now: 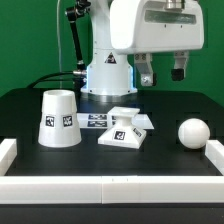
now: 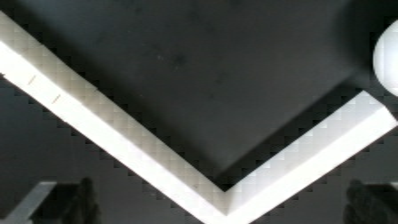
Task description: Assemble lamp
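Overhead, the gripper (image 1: 162,72) hangs with its 2 fingers (image 1: 146,72) spread apart, nothing between them. The bulb (image 1: 193,132) sits on the black table (image 1: 160,112) below, slightly toward the exterior view's right of it and nearest of the 3 parts. Only its ball shows, so its long axis is unclear. The base (image 1: 125,128) and shade (image 1: 58,118) lie farther toward the exterior view's left.

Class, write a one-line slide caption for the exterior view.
Unassembled lamp: shade, base and bulb stand apart on the table; open gripper hovers above.
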`<state>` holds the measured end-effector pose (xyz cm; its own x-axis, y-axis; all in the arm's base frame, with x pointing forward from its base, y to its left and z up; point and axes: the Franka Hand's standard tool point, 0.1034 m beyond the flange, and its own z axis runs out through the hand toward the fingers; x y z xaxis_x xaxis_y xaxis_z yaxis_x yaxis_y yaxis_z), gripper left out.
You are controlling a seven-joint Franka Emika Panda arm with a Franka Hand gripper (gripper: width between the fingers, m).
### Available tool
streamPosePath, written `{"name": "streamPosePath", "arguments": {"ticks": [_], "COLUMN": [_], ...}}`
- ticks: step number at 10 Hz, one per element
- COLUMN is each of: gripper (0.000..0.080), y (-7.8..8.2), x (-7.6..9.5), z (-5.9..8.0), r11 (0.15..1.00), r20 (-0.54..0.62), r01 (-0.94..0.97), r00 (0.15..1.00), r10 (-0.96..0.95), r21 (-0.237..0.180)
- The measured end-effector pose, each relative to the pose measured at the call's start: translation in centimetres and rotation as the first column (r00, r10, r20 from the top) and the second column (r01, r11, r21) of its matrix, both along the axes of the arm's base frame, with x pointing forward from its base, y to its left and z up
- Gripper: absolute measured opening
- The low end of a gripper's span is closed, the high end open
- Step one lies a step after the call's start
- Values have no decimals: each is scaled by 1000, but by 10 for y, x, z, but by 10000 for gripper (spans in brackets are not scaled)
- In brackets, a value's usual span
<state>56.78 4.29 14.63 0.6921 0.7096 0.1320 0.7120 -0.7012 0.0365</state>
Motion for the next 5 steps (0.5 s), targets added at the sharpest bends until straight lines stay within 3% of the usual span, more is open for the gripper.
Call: {"name": "streamPosePath", "arguments": {"ticks": [5], "gripper": [700], "y": [0], "x": [0], "z": [-1], "r11": [1000], "r20": [-1], "r01": [-1], "r00": [1000], "r10": [1], "r21": [-1]}}
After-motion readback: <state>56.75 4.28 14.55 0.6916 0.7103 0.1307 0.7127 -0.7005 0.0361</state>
